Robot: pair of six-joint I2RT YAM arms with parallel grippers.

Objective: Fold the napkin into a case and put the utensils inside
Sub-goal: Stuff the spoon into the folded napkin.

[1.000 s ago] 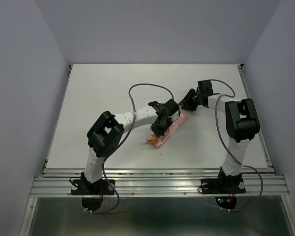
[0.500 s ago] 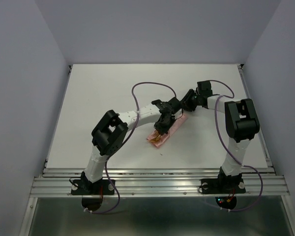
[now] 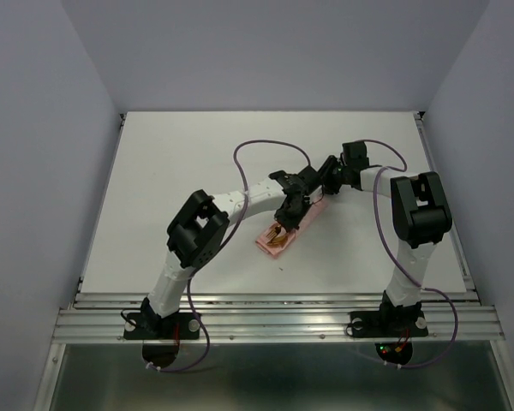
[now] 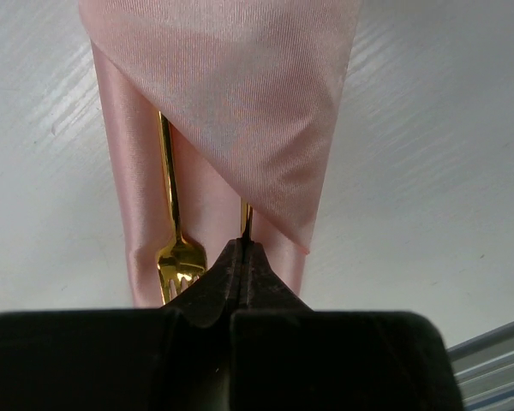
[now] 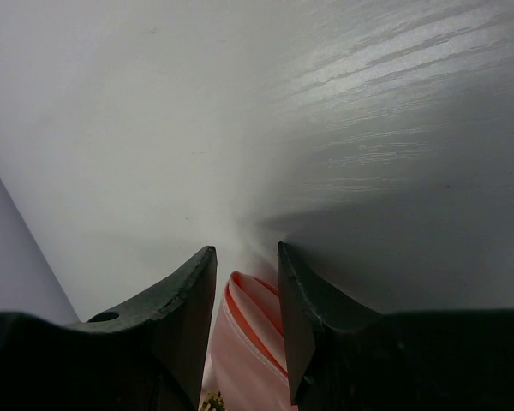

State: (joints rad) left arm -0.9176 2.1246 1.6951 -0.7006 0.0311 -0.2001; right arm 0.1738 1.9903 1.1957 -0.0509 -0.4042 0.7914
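Looking down from above, I see the white counter (image 3: 171, 171) with the salmon-pink case (image 3: 271, 241) lying on a slant near its middle. The right hand (image 3: 319, 195) sits at the case's far end. In its wrist view its fingers (image 5: 184, 300) stand part-way apart with the layered cloth bunched up between them, and the cloth is not nipped there. The left hand (image 3: 283, 224) is over the case's near end, at the mouth of the pocket, with its tips pressed together. They are clamped on the thin end of the second utensil (image 4: 245, 216), which runs up under the diagonal flap. The first utensil (image 4: 178, 257) lies just left of it in that wrist view. Its gold fork-like head is showing and its handle is tucked into the fold.
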